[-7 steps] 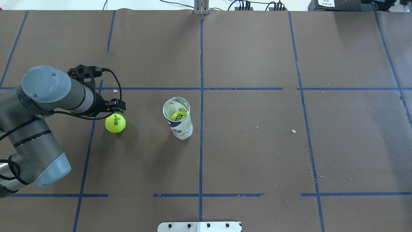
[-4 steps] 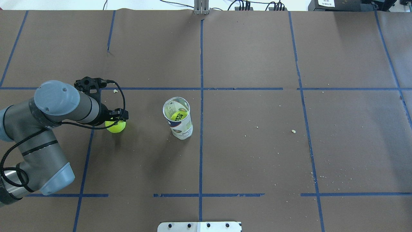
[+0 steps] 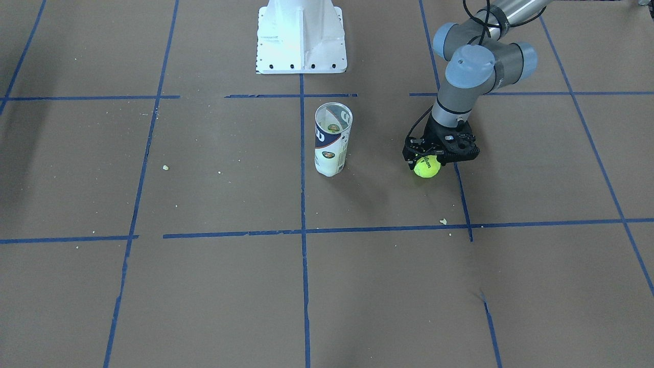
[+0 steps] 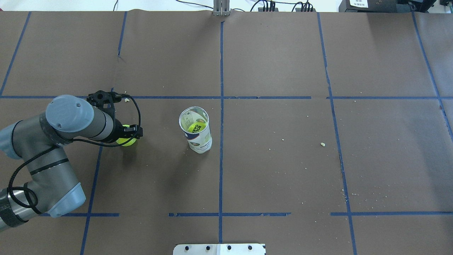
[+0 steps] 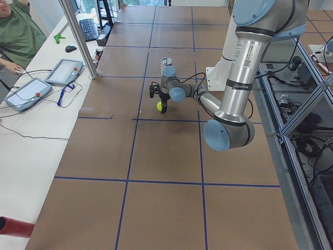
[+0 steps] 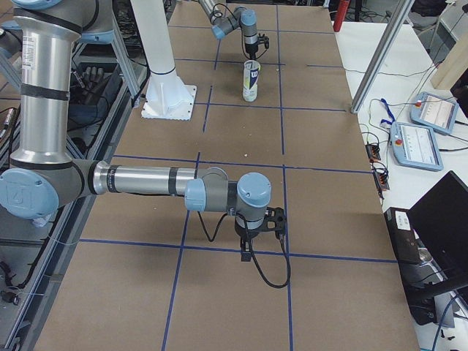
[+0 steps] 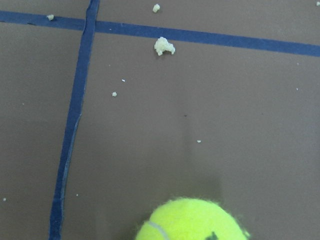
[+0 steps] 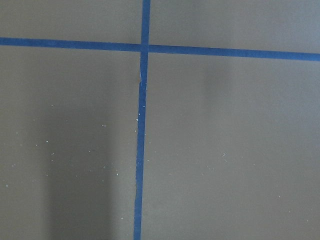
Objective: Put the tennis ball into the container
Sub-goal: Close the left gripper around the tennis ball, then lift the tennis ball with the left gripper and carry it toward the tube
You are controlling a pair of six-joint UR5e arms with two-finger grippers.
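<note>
Seeing left tool down over tennis ball on desk, well apart from upright tube with second ball inside. Spread, not pinching. Same for right tool, over tape cross.

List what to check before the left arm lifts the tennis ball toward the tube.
1. Position: the left gripper sits right on top of the tennis ball: ok.
2. Grip on the ball: not yet, the fingers are only starting to close.
3. The container is upright with its mouth open: ok.
4. Room inside: ok, it seems; one other ball lies at the bottom with space above.
5. Path from ball to container: ok, only brown paper shows between them.
6. The right gripper is out of the way: ok, it hangs far along the table from the container.
</note>
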